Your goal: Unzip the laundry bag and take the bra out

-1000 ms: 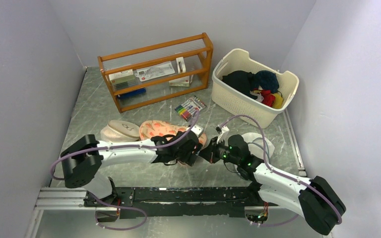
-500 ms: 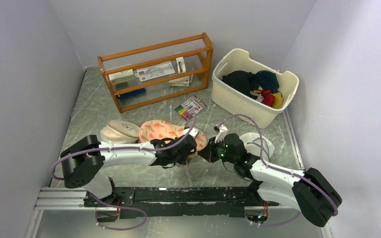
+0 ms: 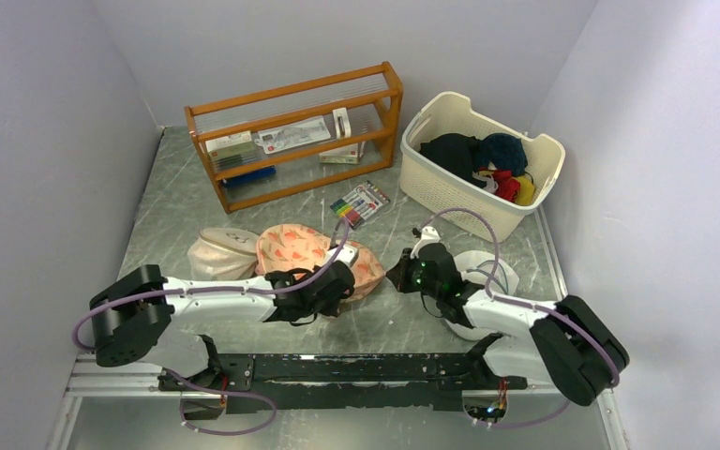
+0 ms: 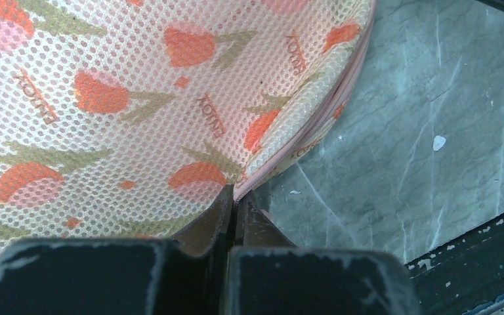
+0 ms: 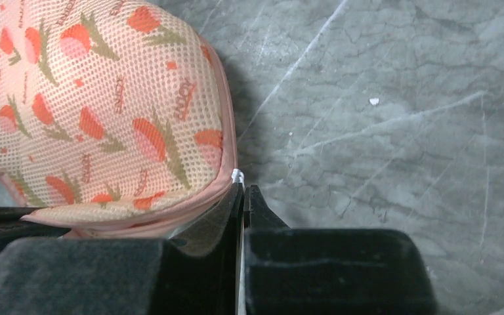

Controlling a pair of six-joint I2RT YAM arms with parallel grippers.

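Top external view first: the laundry bag (image 3: 311, 255) lies flat on the grey table (image 3: 178, 202), about the middle of it, floral side up. Both arms come at it low, the left from 8 o'clock and the right from 4. The left gripper (image 3: 343, 283) is on the bag's near edge, and the right gripper (image 3: 399, 275) sits at its 3 o'clock end.

In the left wrist view the left gripper (image 4: 236, 197) is clenched, jaws pressed together with the bag's pink edge seam pinched between the tips. The mesh of the laundry bag (image 4: 118, 98) fills everything from 9 to 12 o'clock, with bare table (image 4: 426, 131) off at 3.

In the right wrist view the right gripper (image 5: 243, 190) is clamped tight too, right at the rounded corner of the laundry bag (image 5: 105, 111). A thin white tab (image 5: 237, 176) pokes out between the tips, against the pink seam. Whether that is the zip pull, I cannot tell.

Around the bag, back on top: a beige domed pouch (image 3: 217, 253) touches it at 9 o'clock. A pack of markers (image 3: 358, 203) lies at 1 o'clock and a wooden rack (image 3: 295, 136) stands at 12. A cream basket (image 3: 450, 192) holding dark and red clothes (image 3: 483, 159) sits at 2 o'clock. A white mesh disc (image 3: 492, 267) lies at 3 o'clock, beyond the right arm.
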